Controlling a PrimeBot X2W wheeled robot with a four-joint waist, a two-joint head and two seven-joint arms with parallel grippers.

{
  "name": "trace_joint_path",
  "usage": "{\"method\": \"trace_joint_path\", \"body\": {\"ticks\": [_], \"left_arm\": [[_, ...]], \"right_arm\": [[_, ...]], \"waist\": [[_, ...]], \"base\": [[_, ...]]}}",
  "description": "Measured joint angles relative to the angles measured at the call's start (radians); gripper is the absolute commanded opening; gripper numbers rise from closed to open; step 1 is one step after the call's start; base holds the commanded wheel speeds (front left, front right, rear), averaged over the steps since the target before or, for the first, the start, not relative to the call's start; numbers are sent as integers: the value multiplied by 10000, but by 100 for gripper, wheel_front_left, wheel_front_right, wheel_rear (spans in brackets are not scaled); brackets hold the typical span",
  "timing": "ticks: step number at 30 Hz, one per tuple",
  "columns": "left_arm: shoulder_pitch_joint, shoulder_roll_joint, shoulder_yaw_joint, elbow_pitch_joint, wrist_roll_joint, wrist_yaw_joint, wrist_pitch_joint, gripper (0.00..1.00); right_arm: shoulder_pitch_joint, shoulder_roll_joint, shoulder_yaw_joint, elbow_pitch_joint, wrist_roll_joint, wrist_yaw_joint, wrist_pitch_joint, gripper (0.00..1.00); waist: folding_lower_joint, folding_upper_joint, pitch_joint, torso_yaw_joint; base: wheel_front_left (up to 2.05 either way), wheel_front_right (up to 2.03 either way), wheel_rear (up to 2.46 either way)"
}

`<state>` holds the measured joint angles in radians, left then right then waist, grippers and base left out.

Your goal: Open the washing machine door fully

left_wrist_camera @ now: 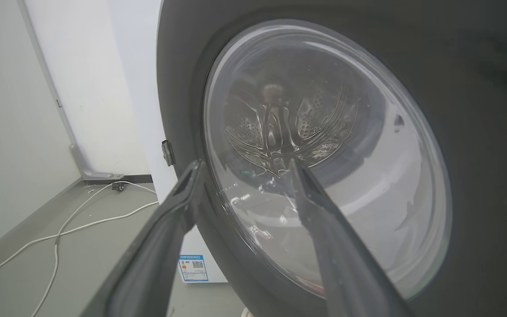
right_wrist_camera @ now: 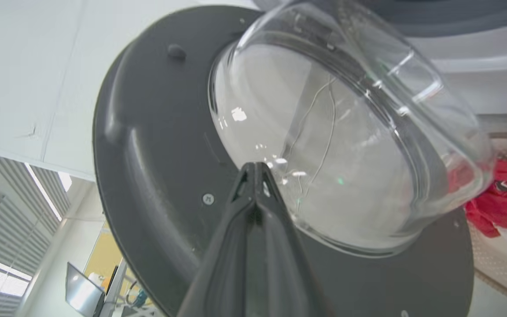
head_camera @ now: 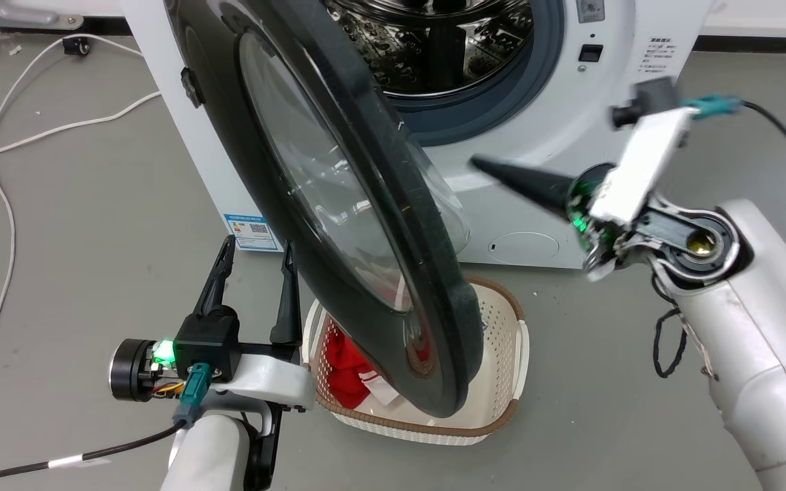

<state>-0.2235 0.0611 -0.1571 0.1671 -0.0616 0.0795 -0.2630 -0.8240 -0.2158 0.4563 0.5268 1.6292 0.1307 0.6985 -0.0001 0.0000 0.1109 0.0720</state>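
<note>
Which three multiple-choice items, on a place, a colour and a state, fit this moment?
1. Where is the laundry basket? A) on a table B) on the floor in front of the washing machine C) inside the drum
2. What colour is the garment in it? A) red B) blue C) yellow
3. How are the fingers of the right gripper? A) spread wide B) shut together C) clamped on a cable
Answers: B, it sits on grey floor below the washing machine door; A, red cloth shows in it; B, the fingers meet in one point.
</note>
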Motion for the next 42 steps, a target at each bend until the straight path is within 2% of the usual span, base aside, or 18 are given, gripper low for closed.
{"method": "trace_joint_path", "body": {"ticks": [4,8,14,22,23,24,26,27,33,38,42], "left_arm": [[73,-8,88,6,-2,0,0,100],[188,-4,228,17,-15,-2,0,100],[347,46,433,63,-15,-6,0,100],[547,109,675,54,-13,-15,0,100],[558,111,683,65,-13,-21,0,100],[559,111,698,65,-13,-44,0,100],[563,113,721,88,-12,-59,0,100],[570,115,732,107,-8,-63,0,100],[698,107,757,144,13,-94,0,100],[712,98,779,174,44,-142,0,100],[721,98,805,182,48,-153,0,100]], "right_arm": [[404,-138,-729,-105,-915,0,-2577,0],[1117,-201,-1542,-125,-1076,0,-4345,0],[2411,-412,-2451,-326,-978,0,-5777,0],[4533,-382,-3200,-1262,-631,0,-6882,0],[4771,-355,-3258,-1419,-642,0,-7022,11],[5002,-316,-3321,-1601,-654,0,-7210,37],[5460,-311,-3356,-1971,-1007,0,-7689,96],[5677,-313,-3352,-2140,-1233,0,-7954,100],[6793,-357,-3384,-2696,-3352,0,-9352,100],[7106,-109,-4351,-2742,-6194,0,-9586,100],[7263,213,-5453,-3482,-9532,2,-9611,100]], "waist": [[0,1,-93,-122],[0,0,-225,-254],[0,0,-453,-479],[0,0,-680,-737],[0,0,-707,-746],[0,0,-726,-751],[0,0,-754,-750],[0,0,-780,-749],[0,0,-906,-709],[0,0,-924,-712],[0,0,-933,-728]], "base": [[0,0,0],[0,0,0],[0,0,0],[0,0,0],[0,0,0],[0,0,0],[0,0,0],[0,0,0],[0,0,0],[0,0,0],[0,0,0]]}}
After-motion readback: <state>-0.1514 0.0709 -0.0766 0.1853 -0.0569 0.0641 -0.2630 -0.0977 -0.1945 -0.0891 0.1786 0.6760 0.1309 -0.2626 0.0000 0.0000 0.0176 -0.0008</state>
